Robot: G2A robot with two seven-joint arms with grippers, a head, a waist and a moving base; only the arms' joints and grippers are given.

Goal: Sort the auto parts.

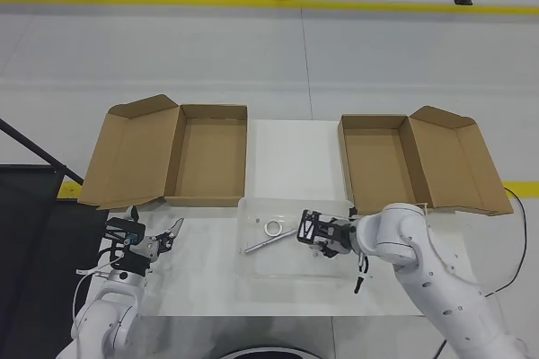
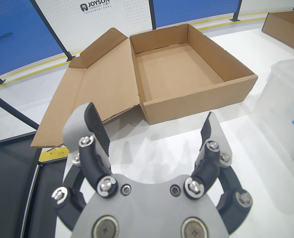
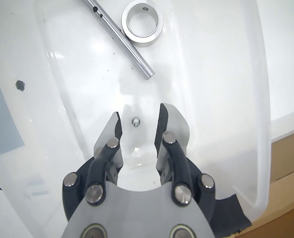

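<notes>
We take the clear plastic bin point(image 1: 332, 269) at the middle of the white desk point(image 1: 287, 153) as our landmark; three bare metal parts lie on its floor. The chrome rod point(image 3: 109, 27) is long, slim and polished, with two small holes in its side, and it lies slantwise across the bin; the ring point(image 3: 142, 20) is short, wide and bright, with one small threaded hole in its wall, and it lies flat right against the rod, near the middle of the rod's length; the screw point(image 3: 135, 121) is tiny and silver, and it lies apart from both, toward the bin's right end.

The right end effector point(image 3: 140, 120) is inside the bin, its ribbed black pads point(image 3: 161, 125) apart; from its wrist we see the screw in the gap between them, with neither pad touching it. The left end effector point(image 2: 150, 120) is outside the bin, over the desk off the bin's left end, its fingers spread wide with nothing between them.

Beyond the bin's far left corner sits the left cardboard box point(image 1: 207, 153), its lid folded outward away from the bin; beyond the far right corner sits the right cardboard box point(image 1: 377, 166), its lid likewise opened away from the bin.
</notes>
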